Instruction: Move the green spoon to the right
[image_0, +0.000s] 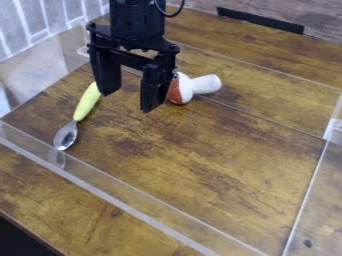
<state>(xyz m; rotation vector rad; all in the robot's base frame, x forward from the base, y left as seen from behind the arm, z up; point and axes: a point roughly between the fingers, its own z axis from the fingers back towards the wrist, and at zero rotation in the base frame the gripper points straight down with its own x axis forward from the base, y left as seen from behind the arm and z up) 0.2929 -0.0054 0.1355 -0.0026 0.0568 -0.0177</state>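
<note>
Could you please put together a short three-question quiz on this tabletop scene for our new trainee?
1. True or false: the gripper is closed on the green spoon.
2. Which object lies just to the picture's right of the gripper: (a) the toy mushroom, (b) a cup, (c) a sponge?
3. Which end of the green spoon points toward the camera, the handle or the metal bowl?

Key
1. False: the jaws stand open and empty, and the spoon lies on the wooden table.
2. (a).
3. The metal bowl.
</note>
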